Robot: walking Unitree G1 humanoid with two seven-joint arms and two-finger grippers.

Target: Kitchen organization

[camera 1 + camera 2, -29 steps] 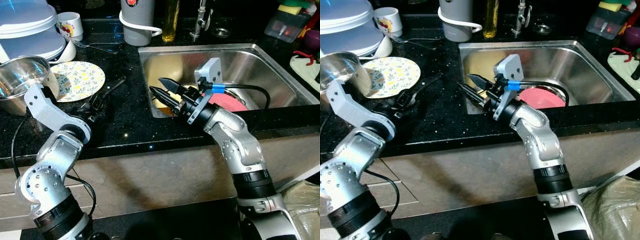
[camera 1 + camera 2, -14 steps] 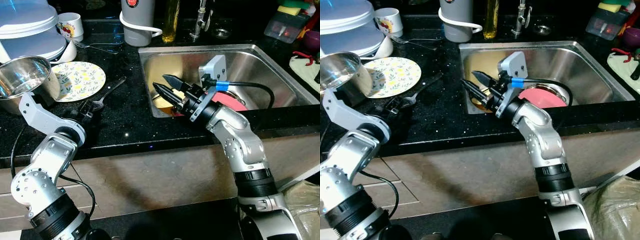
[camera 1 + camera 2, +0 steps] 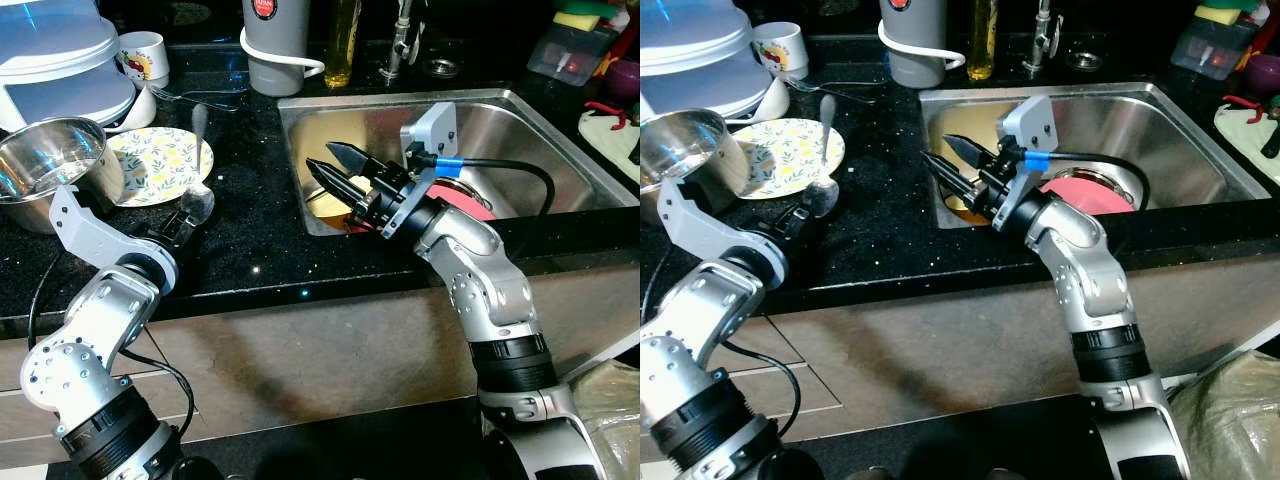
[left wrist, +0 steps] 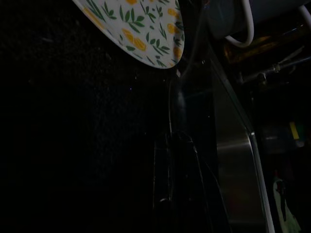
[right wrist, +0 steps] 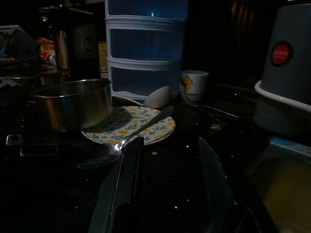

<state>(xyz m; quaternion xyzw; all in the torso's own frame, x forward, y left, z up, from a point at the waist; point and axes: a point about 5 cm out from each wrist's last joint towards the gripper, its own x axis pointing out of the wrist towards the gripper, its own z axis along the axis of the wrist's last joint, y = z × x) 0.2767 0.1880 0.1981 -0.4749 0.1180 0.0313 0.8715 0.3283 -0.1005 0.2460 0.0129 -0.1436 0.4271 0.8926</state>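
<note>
left gripper point(image 3: 185, 222) is pinched on a metal spoon point(image 3: 196, 160) at its bowl end, low on the black counter point(image 3: 250, 240); the handle is angled over the floral plate's point(image 3: 160, 160) edge. right gripper point(image 3: 330, 170) is held with fingers spread above the sink's point(image 3: 520, 130) left end. a steel pot point(image 3: 50, 165) is noted beside the plate.

A long shiny metal spoon point(image 3: 197, 160) is tilted, bowl low near the black speckled worktop point(image 3: 250, 240), handle raised over the floral round plate's point(image 3: 160, 160) edge.
</note>
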